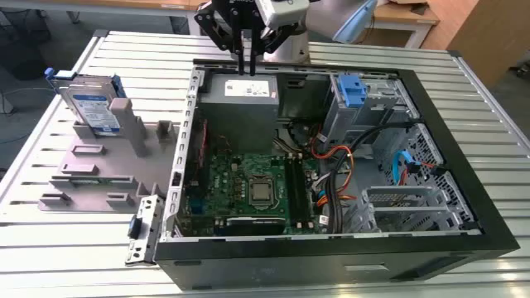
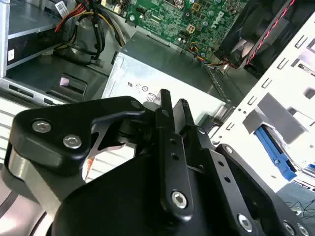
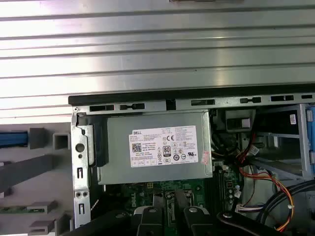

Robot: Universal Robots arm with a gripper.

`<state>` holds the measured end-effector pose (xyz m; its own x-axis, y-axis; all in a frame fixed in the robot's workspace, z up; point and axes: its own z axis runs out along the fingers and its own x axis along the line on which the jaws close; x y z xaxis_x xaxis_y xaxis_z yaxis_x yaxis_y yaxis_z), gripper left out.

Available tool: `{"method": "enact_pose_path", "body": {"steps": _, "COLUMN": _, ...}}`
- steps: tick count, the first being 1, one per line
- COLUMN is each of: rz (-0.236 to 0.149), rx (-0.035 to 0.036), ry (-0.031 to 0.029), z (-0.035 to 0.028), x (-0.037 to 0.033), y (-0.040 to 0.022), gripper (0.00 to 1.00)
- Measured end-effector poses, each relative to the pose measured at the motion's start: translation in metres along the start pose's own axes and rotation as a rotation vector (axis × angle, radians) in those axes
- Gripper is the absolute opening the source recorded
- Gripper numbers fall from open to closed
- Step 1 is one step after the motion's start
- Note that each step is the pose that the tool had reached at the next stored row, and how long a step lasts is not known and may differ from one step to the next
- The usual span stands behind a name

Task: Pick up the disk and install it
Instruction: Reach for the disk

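Tool (image 1: 246,69) narrow and empty; fingers (image 2: 165,105) a sliver apart in the second wrist view, nothing between them. Hangs above the power supply (image 1: 240,90), at the end of the open computer case (image 1: 463,186) nearest the arm, well apart from the disk (image 1: 87,105). Disk not yet picked up: on edge in the grey fixture (image 1: 99,167) on the table (image 1: 74,248), at the exterior view's left, outside the case. Probably racked upright to leave the top edge and both faces free for a grab from above. Blue bracket (image 1: 352,90) in the drive bay beside the power supply, no drive visible in it. Looks like the very start of the job, with no approach to the disk made yet.
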<state>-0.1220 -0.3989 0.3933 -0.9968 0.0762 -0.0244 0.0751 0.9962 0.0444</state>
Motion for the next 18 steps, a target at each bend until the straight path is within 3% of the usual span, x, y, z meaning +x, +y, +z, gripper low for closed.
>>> {"method": "enact_pose_path", "body": {"steps": 10, "rz": 0.0, "rx": 0.0001, "ry": 0.0, "z": 0.0, "x": 0.0004, "y": 0.0, "gripper": 0.24}}
{"method": "enact_pose_path", "body": {"steps": 18, "rz": 0.0, "rx": 0.0001, "ry": 0.0, "z": -0.0002, "x": 0.0081, "y": -0.0006, "gripper": 0.24}}
